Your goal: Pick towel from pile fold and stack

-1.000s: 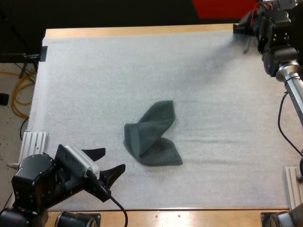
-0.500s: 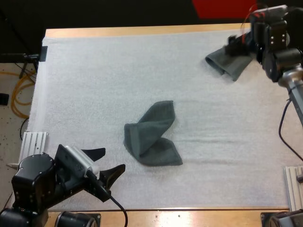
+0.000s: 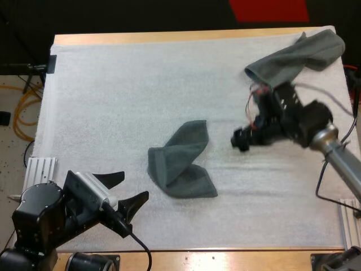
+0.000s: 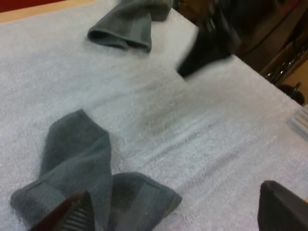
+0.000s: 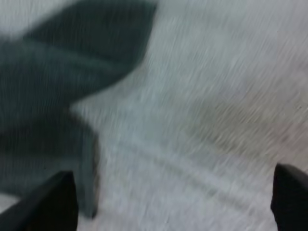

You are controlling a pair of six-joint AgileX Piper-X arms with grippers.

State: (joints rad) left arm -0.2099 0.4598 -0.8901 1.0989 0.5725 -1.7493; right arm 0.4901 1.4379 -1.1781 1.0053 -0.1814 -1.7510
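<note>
A crumpled dark grey-green towel (image 3: 181,165) lies in the middle of the mat (image 3: 124,96). A second towel (image 3: 298,58) lies draped at the mat's far right corner. My right gripper (image 3: 242,139) hovers between the two, just right of the middle towel, fingers apart and holding nothing. Its own view has the open right gripper (image 5: 173,202) beside the middle towel (image 5: 57,86). My left gripper (image 3: 123,193) rests open near the front left edge. In its view the left gripper (image 4: 178,216) faces the middle towel (image 4: 79,161), with the far towel (image 4: 126,25) and the right gripper (image 4: 204,48) beyond.
The wooden table edge (image 3: 225,258) runs along the front of the mat. Metal brackets (image 3: 40,169) sit at the left and right sides. Bare mat stretches across the left half and far side.
My right arm swung out from the far right corner, let go of a towel there, and moved down and left toward the middle towel. The left arm has barely moved.
</note>
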